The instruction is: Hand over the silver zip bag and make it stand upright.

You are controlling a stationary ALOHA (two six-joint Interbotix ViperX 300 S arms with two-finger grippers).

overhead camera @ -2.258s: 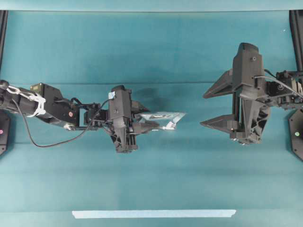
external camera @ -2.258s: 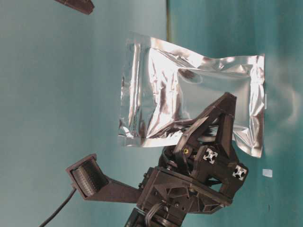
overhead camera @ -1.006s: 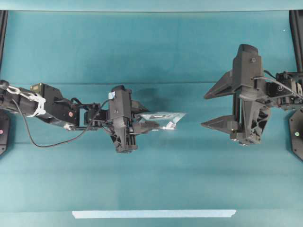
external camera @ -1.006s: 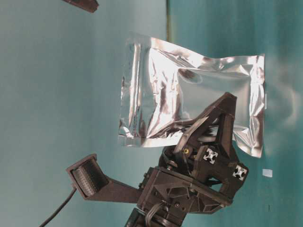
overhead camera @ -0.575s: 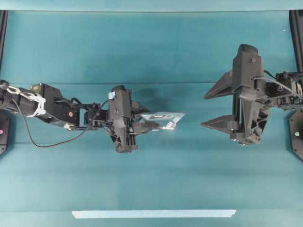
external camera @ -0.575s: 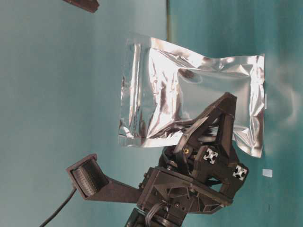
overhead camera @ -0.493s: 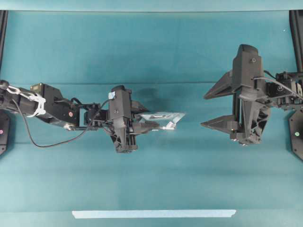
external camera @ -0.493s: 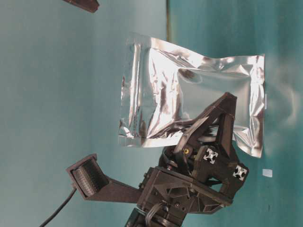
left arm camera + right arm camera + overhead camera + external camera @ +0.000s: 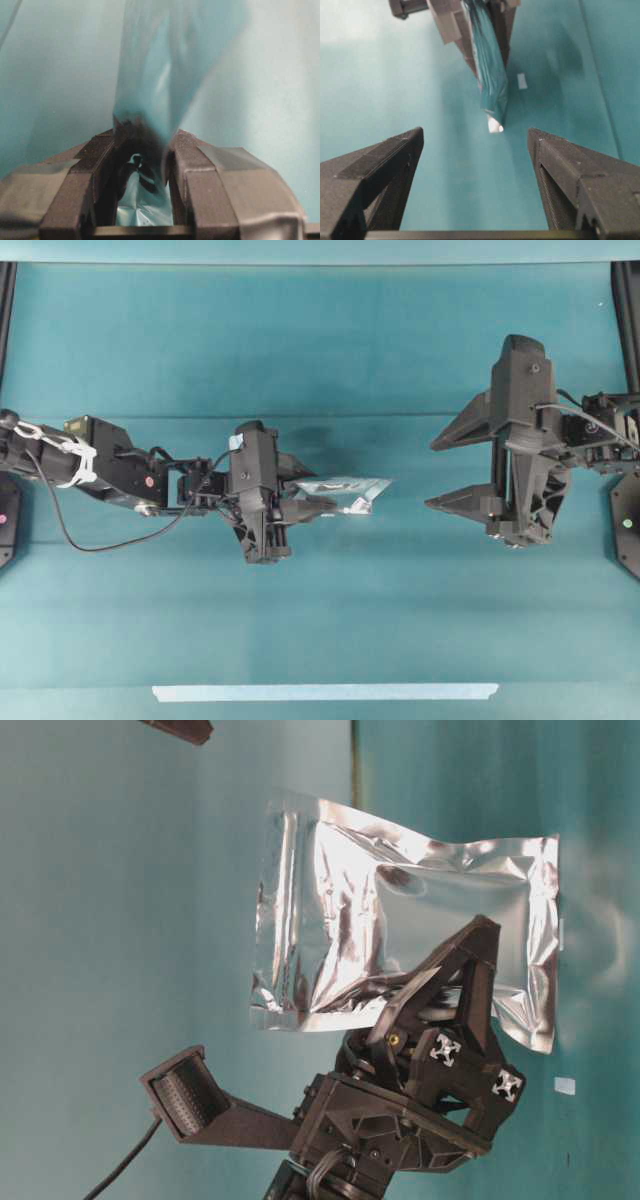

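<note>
Nothing has changed in the last couple of seconds: both my arms have kept still, and the handover has not yet begun. I judge that means the next move must be my right arm's, closing the gap to the bag.

Nearest to me, my left jaws [image 9: 308, 495] are pressed together on the shiny, crinkled silver foil zip bag [image 9: 345, 490]. I pinch it at one edge, with foil showing between my fingers [image 9: 192, 165] in the wrist view. The bag stands on the teal desk [image 9: 320, 350], held edge-on to the overhead view, its free end pointing across the middle towards my other arm. From table level its broad, wrinkled face [image 9: 400, 935] is plain, with flat sealed borders and a darker centre.

Farther off, my right jaws [image 9: 452, 468] stand spread wide and hold nothing. They face the bag's free end [image 9: 492, 85] squarely, with the bag between their fingertips' lines but well apart from them.

My left arm reaches out low and roughly level. My right wrist tilts downward, aimed at the bag.
</note>
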